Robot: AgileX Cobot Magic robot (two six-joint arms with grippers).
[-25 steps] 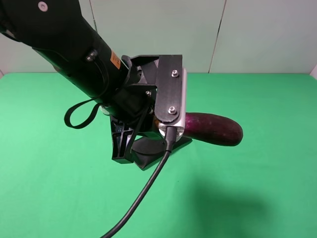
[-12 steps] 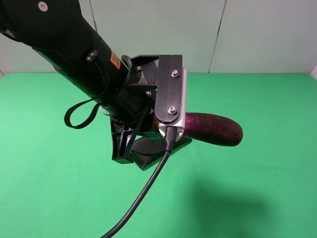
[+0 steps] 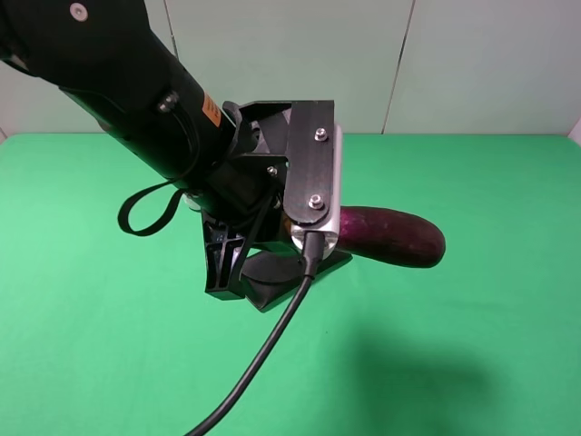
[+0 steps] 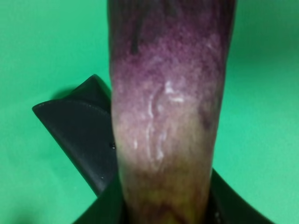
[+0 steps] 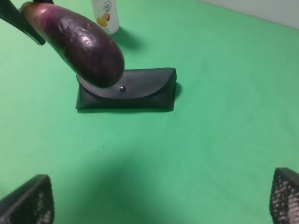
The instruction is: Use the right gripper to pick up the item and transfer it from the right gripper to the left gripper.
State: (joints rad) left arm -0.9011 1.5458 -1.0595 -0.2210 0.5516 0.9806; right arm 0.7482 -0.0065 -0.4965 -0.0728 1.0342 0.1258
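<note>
My left gripper (image 3: 243,263) is shut on the pale end of the purple eggplant (image 3: 395,236) and holds it level in the air above the green table. The eggplant's thick end sticks out to the right, past the silver plate (image 3: 313,173). In the left wrist view the eggplant (image 4: 168,93) fills the middle. In the right wrist view it hangs at the far left (image 5: 79,42). My right gripper (image 5: 156,200) is open and empty, apart from the eggplant. Only its two fingertips (image 5: 28,200) show, and it is out of the exterior view.
A black folded glasses case (image 5: 126,91) lies on the green table (image 3: 472,318) under the eggplant; it also shows in the left wrist view (image 4: 79,135). A white bottle (image 5: 105,14) stands beyond it. A black cable (image 3: 263,354) hangs from the left arm.
</note>
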